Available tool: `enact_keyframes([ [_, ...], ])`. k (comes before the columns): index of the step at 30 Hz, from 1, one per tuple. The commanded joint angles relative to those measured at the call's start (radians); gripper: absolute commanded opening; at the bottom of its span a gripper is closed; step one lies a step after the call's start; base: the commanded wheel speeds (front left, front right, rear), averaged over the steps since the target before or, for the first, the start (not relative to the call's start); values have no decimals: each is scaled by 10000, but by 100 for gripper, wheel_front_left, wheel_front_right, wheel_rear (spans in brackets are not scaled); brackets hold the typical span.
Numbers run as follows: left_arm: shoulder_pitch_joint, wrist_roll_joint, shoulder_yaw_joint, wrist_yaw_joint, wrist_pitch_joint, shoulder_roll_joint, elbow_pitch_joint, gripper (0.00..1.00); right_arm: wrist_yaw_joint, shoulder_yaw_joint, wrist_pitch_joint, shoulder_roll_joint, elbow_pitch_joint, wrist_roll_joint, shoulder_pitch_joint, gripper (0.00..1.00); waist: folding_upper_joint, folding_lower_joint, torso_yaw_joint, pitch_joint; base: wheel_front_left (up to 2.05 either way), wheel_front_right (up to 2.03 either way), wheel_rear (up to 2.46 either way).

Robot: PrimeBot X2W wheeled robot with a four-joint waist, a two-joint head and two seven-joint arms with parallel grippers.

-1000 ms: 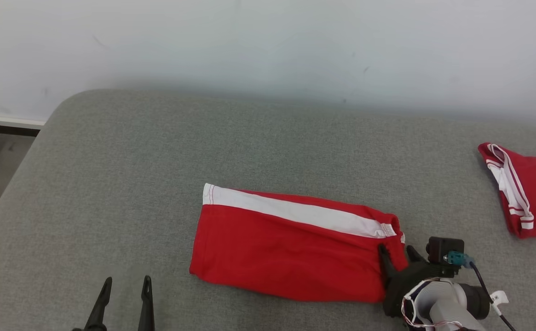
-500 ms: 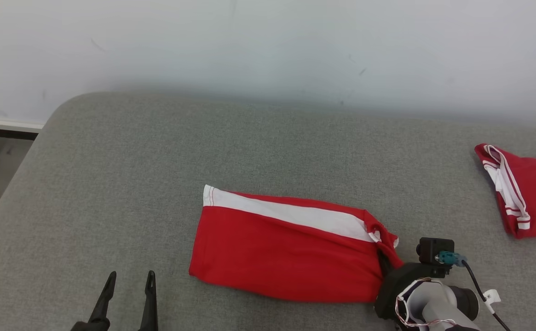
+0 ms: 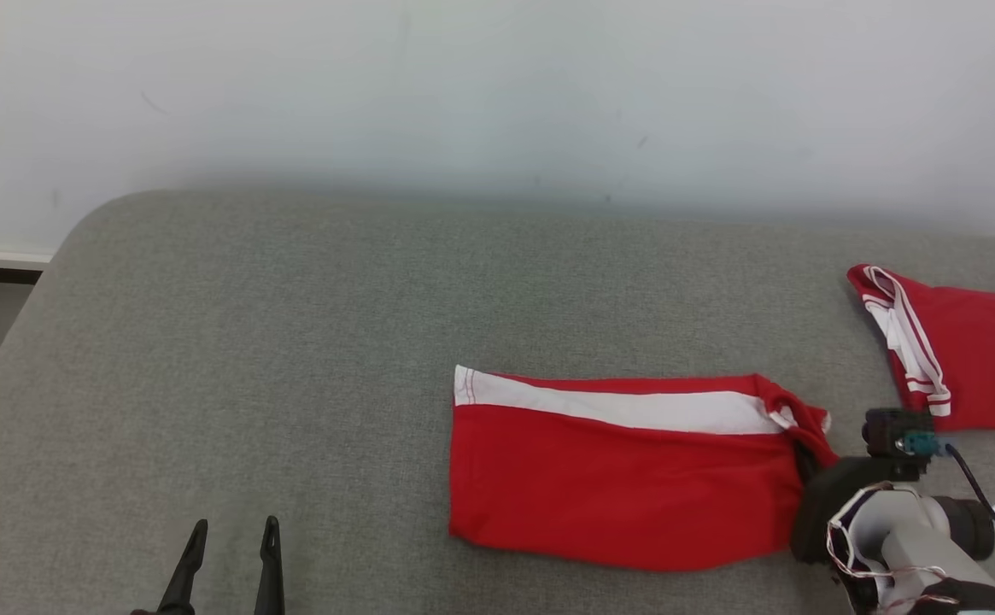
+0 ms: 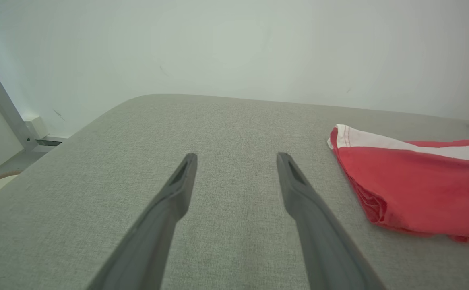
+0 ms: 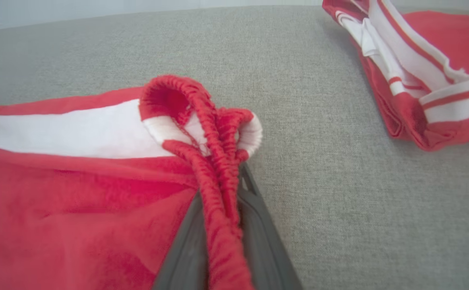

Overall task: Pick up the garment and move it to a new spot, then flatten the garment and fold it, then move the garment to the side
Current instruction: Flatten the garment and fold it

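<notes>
Down at the lower left of the head view the left gripper [image 3: 235, 523] hangs over bare grey bench [image 3: 292, 342], its jaws spread wide with nothing between them and well apart from the cloth. It has kept that pose over the last second.

Moving right, the garment [image 3: 625, 487] – red with a white stripe along its far edge – lies flat and already doubled over, in the lower middle to right of the frame. This is where the change is. The camera has swung a little, since the bench's rounded corner sits lower and further left than before, but the garment has gone further right than that swing accounts for. The stripe, which slanted a moment ago, now runs nearly level. So I judge the cloth is being dragged along the bench rather than lifted.

At its right end the right gripper [image 3: 807, 457] tells why. A second ago its jaws stood open astride the elastic waistband; now they are pinched almost together on it. The wrist view shows the gathered red band bunched up and squeezed between the two dark fingers.

At the far right edge a second red-and-white piece [image 3: 967, 359] lies folded, and the gap to it has narrowed. With the folding apparently done, this looks like the last step, sliding the garment aside. The one-ended grip could pull the fold askew
</notes>
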Motion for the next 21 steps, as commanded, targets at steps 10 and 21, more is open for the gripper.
enact_keyframes([
  [10,-95,-180,18,-75,-30,-10,49,100,-24,975,2890,-66,-3933,4021,487,0,-1,0,-158,74,0,0,0],
  [21,-284,-387,-199,-60,-30,-10,220,100,-22,677,4552,756,-5527,6006,707,0,-1,0,317,166,0,0,0],
])
